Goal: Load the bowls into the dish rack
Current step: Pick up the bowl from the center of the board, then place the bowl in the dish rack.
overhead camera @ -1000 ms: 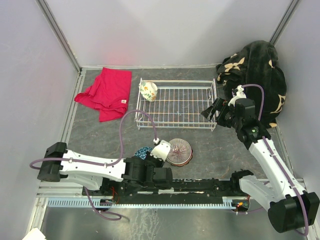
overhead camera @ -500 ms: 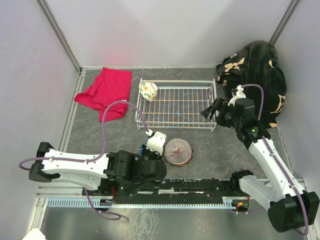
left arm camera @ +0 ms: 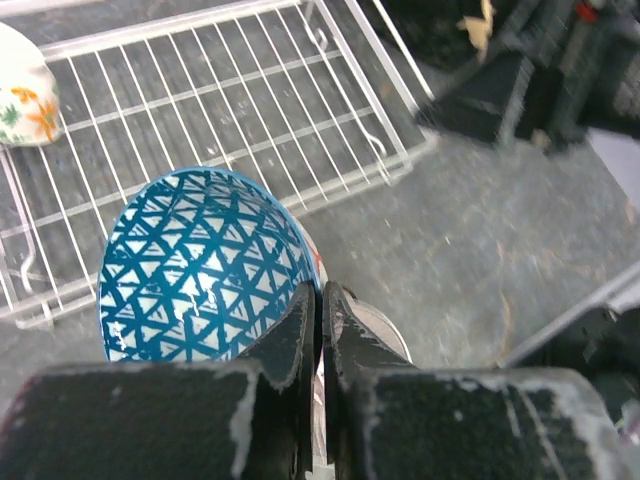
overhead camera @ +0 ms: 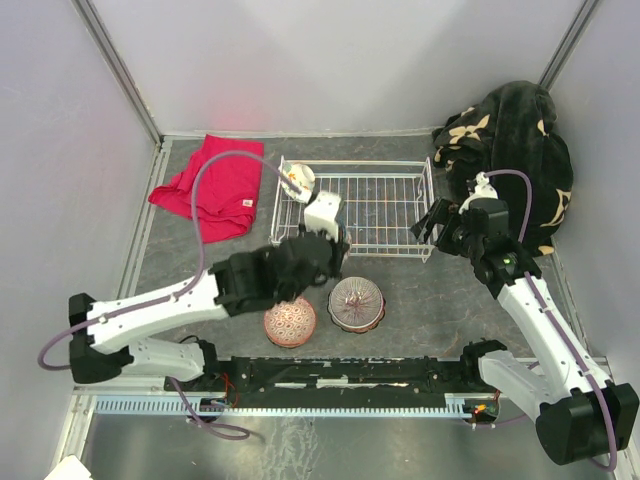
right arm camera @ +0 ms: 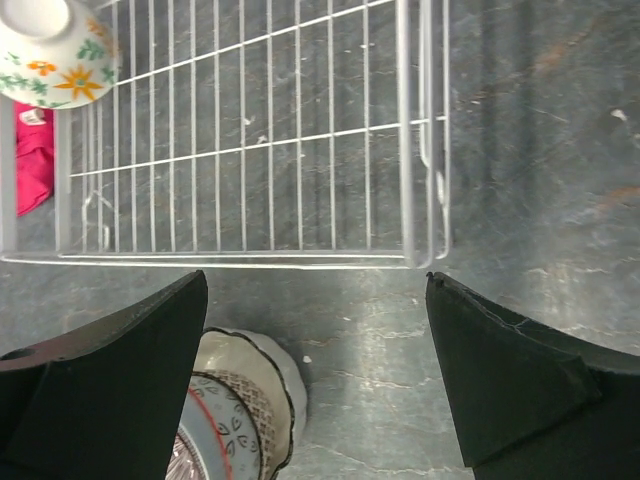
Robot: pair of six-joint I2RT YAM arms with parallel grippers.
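My left gripper is shut on the rim of a blue bowl with a white triangle pattern. It holds the bowl in the air just in front of the near edge of the white wire dish rack. From above, the left gripper sits at the rack's front left, and the arm hides the blue bowl. A white floral bowl lies in the rack's far left corner. A pink patterned bowl and a stack of bowls rest on the table. My right gripper hangs open and empty by the rack's right front corner.
A red cloth lies left of the rack. A dark flowered blanket fills the back right corner behind the right arm. Grey walls close in the table on three sides.
My left arm has swung up from the near edge toward the rack, carrying the blue bowl and uncovering the pink bowl. The right arm has barely moved.
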